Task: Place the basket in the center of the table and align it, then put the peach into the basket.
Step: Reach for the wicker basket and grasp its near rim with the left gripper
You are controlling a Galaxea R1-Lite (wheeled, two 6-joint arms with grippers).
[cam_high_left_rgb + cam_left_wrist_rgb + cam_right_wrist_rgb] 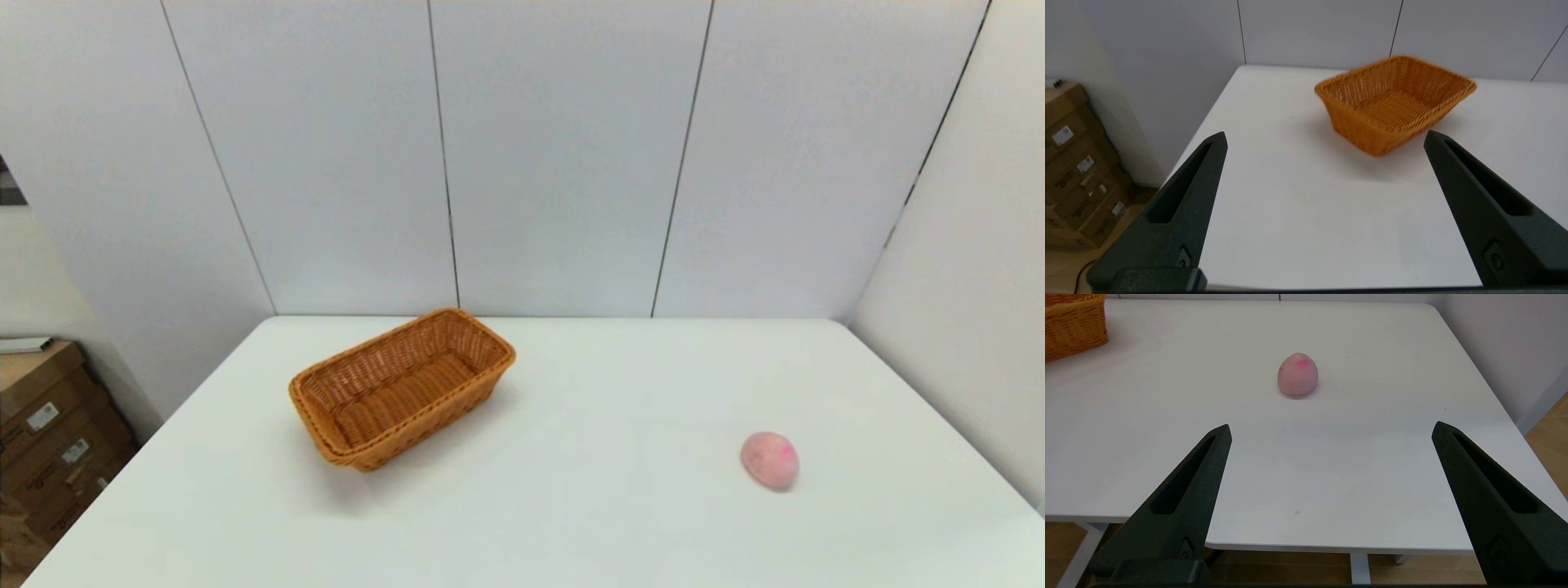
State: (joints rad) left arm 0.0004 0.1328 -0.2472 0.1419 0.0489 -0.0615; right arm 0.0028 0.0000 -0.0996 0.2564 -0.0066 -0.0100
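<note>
We see the basket (402,388) sitting on the white tabletop (571,506), turned at an angle to the tabletop's edges, with nothing inside it. It lies ahead of our left gripper (1325,139), beyond the tips and a little toward the right-hand finger — well apart from both fingers (1184,204), which are spread wide with only bare tabletop between them. That gripper hangs over the near left part of the tabletop, close to its edge, and holds nothing.

The peach (769,460) rests on the tabletop well apart from the basket, out on the right side. From our right gripper (1331,428) it lies straight ahead, past the tips and roughly midway between the two fingers (1188,498) — not touching either. Those fingers are also splayed wide and hold nothing; the gripper hovers at the near edge of the tabletop.

Beyond the tabletop's left side, brown cardboard boxes (49,433) stand stacked on the floor.
</note>
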